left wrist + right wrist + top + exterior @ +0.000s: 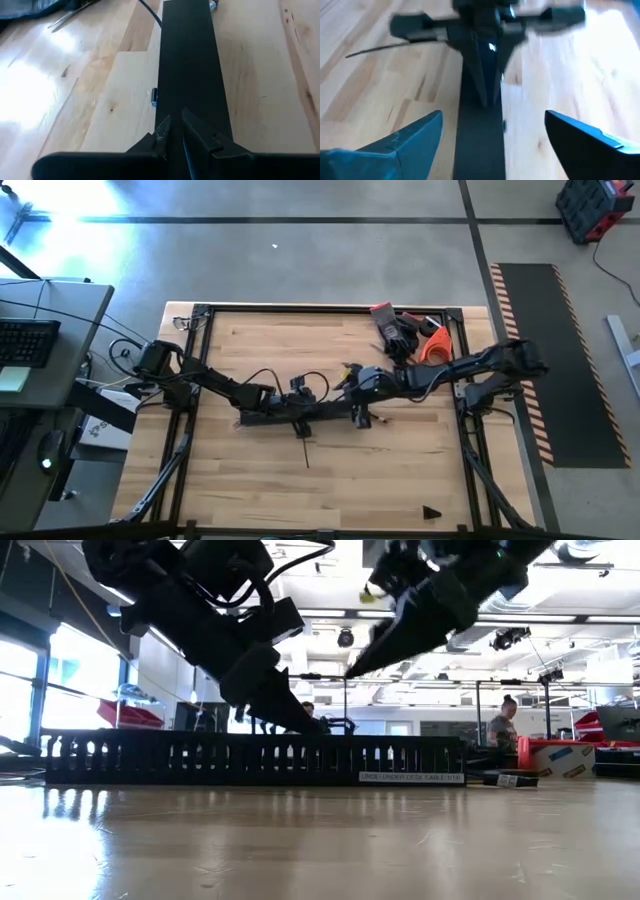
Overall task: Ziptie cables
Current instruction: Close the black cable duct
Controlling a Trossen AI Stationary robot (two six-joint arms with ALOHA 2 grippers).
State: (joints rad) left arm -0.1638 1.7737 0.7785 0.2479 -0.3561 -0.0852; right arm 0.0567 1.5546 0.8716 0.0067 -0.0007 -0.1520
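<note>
While the left claw [172, 131] is pressed together over the black duct [300, 413] at mid-worktop [400, 480], the right claw [492, 135] is spread wide above it. The cables cannot be made out; being thin and limp, they would best be pinched as one bunch.

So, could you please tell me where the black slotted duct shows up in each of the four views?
High view: the black slotted duct lies across the table's middle, under both grippers.
Low view: a long toothed wall across the picture.
Left wrist view: a dark band running away from the left gripper.
Right wrist view: a dark strip between the fingers.
Shared landmark: the left gripper.
</note>
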